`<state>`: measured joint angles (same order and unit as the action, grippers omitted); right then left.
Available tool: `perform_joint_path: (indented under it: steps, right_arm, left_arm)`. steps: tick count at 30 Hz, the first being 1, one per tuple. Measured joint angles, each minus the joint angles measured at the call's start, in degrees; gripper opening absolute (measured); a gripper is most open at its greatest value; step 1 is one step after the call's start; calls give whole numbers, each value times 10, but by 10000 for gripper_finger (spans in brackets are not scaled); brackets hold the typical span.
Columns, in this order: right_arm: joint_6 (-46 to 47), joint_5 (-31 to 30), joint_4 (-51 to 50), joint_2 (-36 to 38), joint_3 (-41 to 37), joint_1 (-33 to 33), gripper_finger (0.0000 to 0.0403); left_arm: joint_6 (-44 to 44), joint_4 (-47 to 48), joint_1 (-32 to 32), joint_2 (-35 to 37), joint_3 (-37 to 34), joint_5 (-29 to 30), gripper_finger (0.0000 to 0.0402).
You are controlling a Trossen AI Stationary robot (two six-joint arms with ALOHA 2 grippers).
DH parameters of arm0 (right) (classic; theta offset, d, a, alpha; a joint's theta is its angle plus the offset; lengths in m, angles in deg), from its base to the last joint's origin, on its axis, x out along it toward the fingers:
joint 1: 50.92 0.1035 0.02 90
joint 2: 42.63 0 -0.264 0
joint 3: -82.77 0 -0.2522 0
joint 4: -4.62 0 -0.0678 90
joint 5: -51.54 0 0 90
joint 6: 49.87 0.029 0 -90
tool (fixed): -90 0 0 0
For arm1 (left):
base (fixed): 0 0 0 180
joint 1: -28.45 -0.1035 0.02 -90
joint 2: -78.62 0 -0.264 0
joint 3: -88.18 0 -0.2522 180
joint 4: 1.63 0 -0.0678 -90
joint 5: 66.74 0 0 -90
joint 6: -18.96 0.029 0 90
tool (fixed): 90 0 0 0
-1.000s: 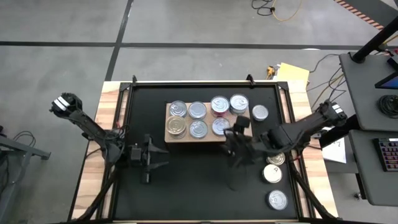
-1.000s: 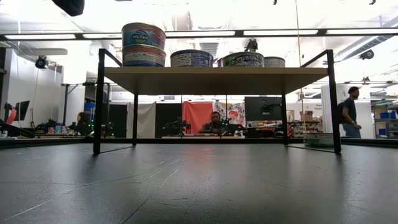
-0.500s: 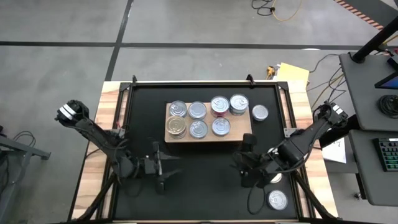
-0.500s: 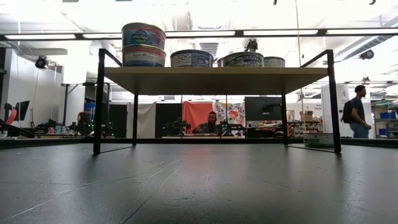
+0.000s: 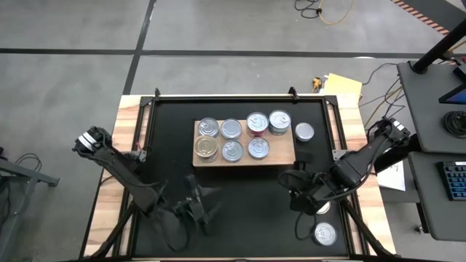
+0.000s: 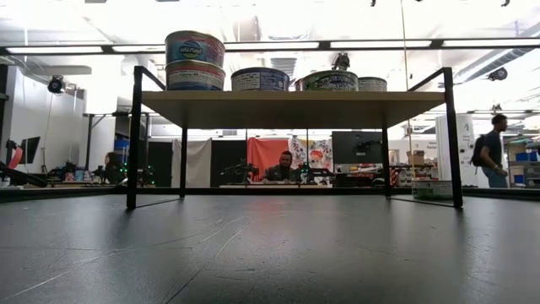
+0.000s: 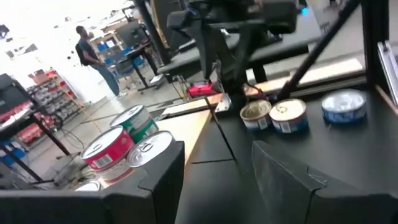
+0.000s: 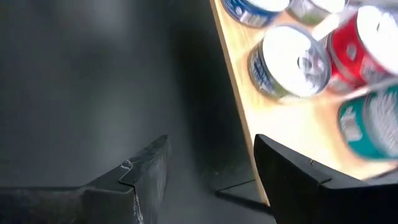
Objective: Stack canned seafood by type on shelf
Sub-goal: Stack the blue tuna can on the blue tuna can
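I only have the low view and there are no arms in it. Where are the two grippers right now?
Observer: Both are above the black mat, off the shelf: the left gripper on the left, the right gripper on the right.
Operator: Is the right one carrying a can?
Observer: No. Its fingers stand apart with nothing between them.
Operator: Any cans off the shelf?
Observer: Yes. One silver-lidded can sits on the mat by the shelf's right end, and another can sits near the mat's right corner on the arms' side.

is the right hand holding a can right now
No, the right hand is open and empty, with only black mat between its fingers and the shelf ahead.
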<state>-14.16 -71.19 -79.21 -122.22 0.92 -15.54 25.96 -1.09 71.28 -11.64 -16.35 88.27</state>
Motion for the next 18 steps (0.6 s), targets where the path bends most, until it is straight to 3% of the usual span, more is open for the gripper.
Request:
perform_joint_path:
  steps: [7,12,14,18]
  right_arm:
    - [143,41,-60,11,-14,1,208]
    - [192,55,-81,11,-20,11,185]
    - [199,81,-81,11,-23,12,169]
    - [207,118,-81,11,-39,14,121]
  left_arm:
    - [-2,106,0,-63,77,-1,165]
    - [-15,180,-1,-84,105,-5,157]
    - [-22,203,-3,-80,104,-53,150]
    - [-1,205,-9,-53,82,-227,124]
